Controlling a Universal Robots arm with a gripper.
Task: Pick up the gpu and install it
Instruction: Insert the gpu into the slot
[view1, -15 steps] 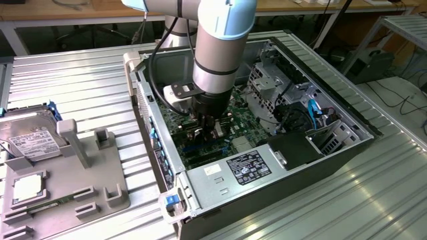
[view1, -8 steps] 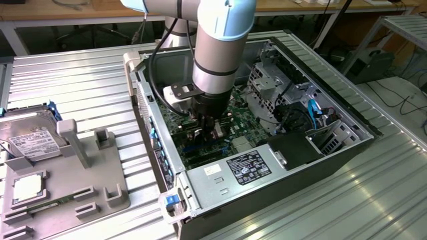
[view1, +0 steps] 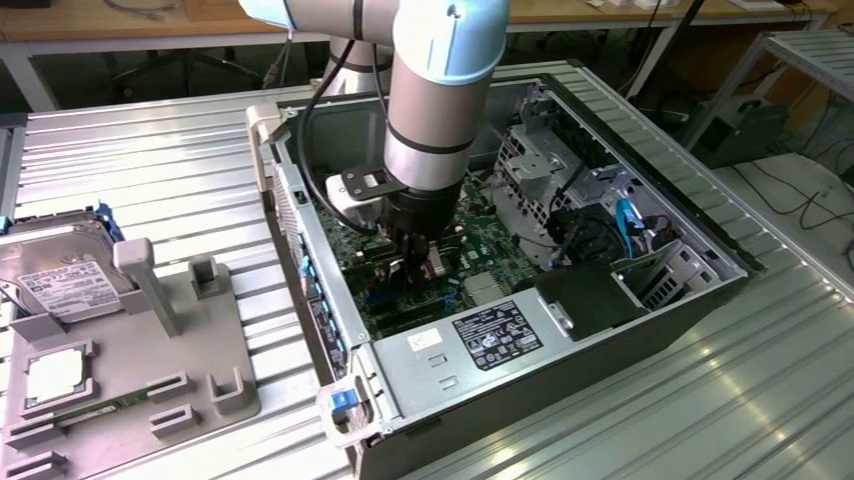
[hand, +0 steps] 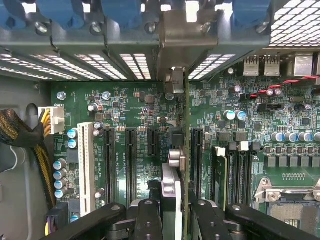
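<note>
Holding gpu (hand: 186, 150) edge-on, hand (hand: 175, 212) fingers closed on its two faces | gpu: upright inside open case (view1: 694, 300), over motherboard (hand: 130, 107) slots, bracket toward rear wall | case: on bench (view1: 160, 170), hard drive (view1: 60, 280) at 9 o'clock

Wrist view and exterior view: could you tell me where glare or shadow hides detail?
Wrist view: the openings above the case's slot brackets blow out white, and the pincer is dark. Exterior view: the ribbed table glints, and the case interior under the arm is shadowed.
</note>
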